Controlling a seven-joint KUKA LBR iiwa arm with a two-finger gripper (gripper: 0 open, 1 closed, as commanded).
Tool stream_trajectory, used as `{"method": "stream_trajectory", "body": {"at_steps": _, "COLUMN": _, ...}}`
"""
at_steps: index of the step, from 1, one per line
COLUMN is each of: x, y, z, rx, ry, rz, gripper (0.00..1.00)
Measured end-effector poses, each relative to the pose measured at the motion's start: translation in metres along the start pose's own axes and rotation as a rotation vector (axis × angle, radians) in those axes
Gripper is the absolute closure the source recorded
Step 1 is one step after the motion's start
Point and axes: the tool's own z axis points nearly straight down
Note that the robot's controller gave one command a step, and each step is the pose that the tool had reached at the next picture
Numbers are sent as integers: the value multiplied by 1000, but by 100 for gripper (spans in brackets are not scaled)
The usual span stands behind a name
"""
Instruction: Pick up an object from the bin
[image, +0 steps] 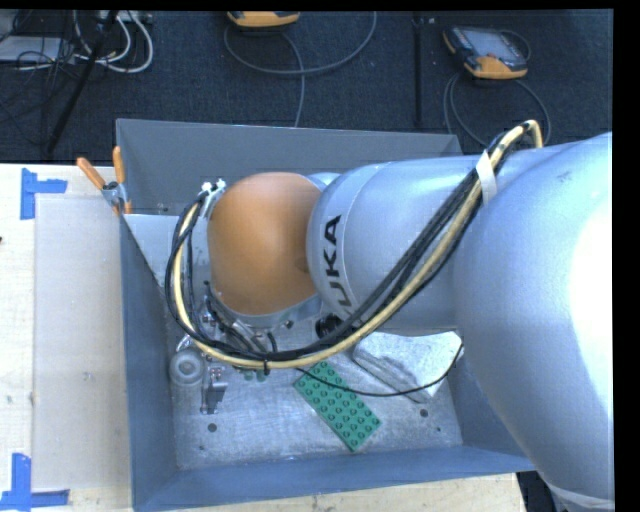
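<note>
Gripper (212, 385) is seen lower left of the frame, near a green studded plate (338, 405); its grip can't be told, tbh.

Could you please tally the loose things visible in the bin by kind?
Green studded plate: 1
Small grey round thing: 1
Clear plastic piece: 1
Total: 3 in sight; the arm covers part of the bin.

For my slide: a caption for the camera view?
Arm low in the bin, gripper beside a grey ring, green studded plate nearby.
</note>
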Motion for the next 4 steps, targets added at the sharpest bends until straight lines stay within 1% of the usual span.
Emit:
{"method": "stream_trajectory", "body": {"at_steps": 1, "x": -50, "y": -33, "z": 78, "rx": -4, "ry": -13, "rz": -216, "gripper": 0}}
{"method": "stream_trajectory", "body": {"at_steps": 2, "x": -52, "y": -7, "z": 81, "rx": 4, "ry": -20, "rz": -488, "gripper": 0}}
{"method": "stream_trajectory", "body": {"at_steps": 3, "x": -53, "y": -4, "z": 79, "rx": -2, "ry": -27, "rz": -488, "gripper": 100}}
{"method": "stream_trajectory", "body": {"at_steps": 4, "x": 1, "y": -11, "z": -63, "rx": 2, "ry": -15, "rz": -991, "gripper": 100}}
